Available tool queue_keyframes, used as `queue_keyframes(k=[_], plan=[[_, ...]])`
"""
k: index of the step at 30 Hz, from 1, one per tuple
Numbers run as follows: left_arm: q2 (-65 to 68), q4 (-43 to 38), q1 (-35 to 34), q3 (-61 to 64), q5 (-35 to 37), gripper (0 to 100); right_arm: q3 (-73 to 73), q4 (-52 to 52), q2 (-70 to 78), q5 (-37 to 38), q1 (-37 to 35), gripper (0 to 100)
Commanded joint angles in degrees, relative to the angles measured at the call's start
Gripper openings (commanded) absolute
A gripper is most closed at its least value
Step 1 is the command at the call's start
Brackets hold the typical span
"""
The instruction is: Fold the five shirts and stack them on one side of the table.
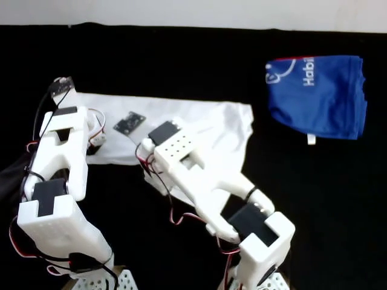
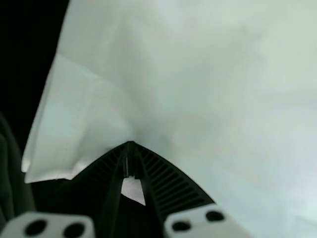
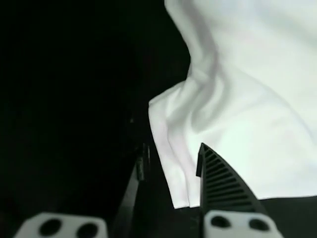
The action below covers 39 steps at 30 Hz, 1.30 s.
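High view: the white shirt [image 1: 199, 121] lies folded in half lengthwise on the black table [image 1: 181, 54], its long axis running side to side across the table. The blue shirt [image 1: 317, 96] is already folded and lies well apart from the white shirt, past its far right corner. The left arm [image 1: 57, 157] sits over the white shirt's left end. The right arm [image 1: 199, 181] sits over the near long edge, around mid-length. Both arms are on the near side of the white shirt, so a fold would probably go away from them, across the short axis.

Left wrist view: the left gripper [image 2: 130, 146] has its jaws pressed together at the tips, pinching the white shirt's edge just beside a folded-over corner. The cloth bunches slightly at the pinch, and the rest of the shirt spreads out beyond the tips.

Right wrist view: the right gripper [image 3: 172, 153] has its jaws spread, not gripping anything. A rippled edge of the white shirt runs between the two fingers, lengthwise with them. Most of the shirt lies off to one finger's side, bare table to the other. My read is that the right needs to close on this edge before any lift.
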Motion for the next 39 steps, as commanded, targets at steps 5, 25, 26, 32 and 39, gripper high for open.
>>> queue_keyframes(k=[5, 25, 26, 32, 39], plan=[[-0.5, -1.9, -0.6, 0.1, 0.2, 1, 6.6, -8.8, -2.7, 3.9, 4.4, 16.2], [-0.5, -2.0, -0.5, 0.1, 0.2, 1, 0.9, -9.8, 4.4, 4.0, 12.5, 1.9], [-0.5, -2.0, -0.5, 0.1, 0.2, 1, 0.9, -9.8, 3.2, 4.0, 12.6, 0.2], [-0.5, -2.0, -0.5, 0.0, 0.2, 1, 0.9, -5.3, -4.4, 4.0, 12.0, 1.1], [-0.5, -2.0, -0.5, 0.0, 0.2, 1, 1.4, -0.1, -8.0, 4.0, 9.4, 1.1]])
